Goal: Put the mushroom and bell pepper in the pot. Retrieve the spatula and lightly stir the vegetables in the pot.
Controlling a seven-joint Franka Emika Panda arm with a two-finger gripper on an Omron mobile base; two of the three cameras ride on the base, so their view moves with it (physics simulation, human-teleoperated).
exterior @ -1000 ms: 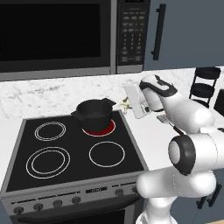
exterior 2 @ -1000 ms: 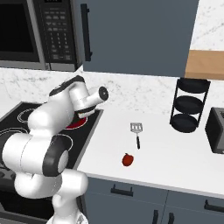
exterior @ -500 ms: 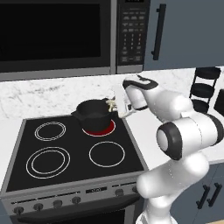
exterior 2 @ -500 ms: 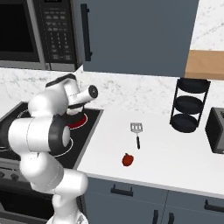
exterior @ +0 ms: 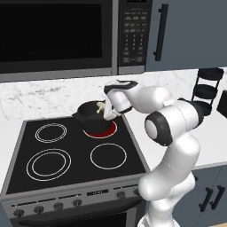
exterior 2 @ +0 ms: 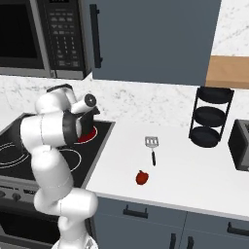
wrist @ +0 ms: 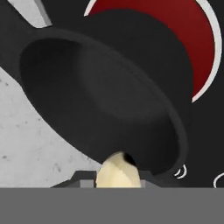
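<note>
The black pot point(exterior: 91, 116) stands on the glowing red back-right burner point(exterior: 101, 130) of the stove. My gripper point(exterior: 103, 111) hangs over the pot's right rim, shut on the pale tan mushroom point(exterior: 100, 106). In the hand view the mushroom point(wrist: 117, 173) sits at the bottom, just above the pot's dark hollow point(wrist: 109, 96). The red bell pepper point(exterior 2: 142, 177) lies on the white counter near its front edge. The spatula point(exterior 2: 152, 147) lies just behind it, grey head pointing to the wall. Both are well right of the stove.
A microwave point(exterior: 57, 35) hangs low above the stove. Three unlit burners point(exterior: 48, 162) lie left of and in front of the pot. A black tiered rack point(exterior 2: 210, 116) and a dark toaster point(exterior 2: 240, 145) stand at the counter's right end.
The arm has swung left with the mushroom, from the counter side of the stove to over the pot's rim. Pot, pepper and spatula have stayed put.
</note>
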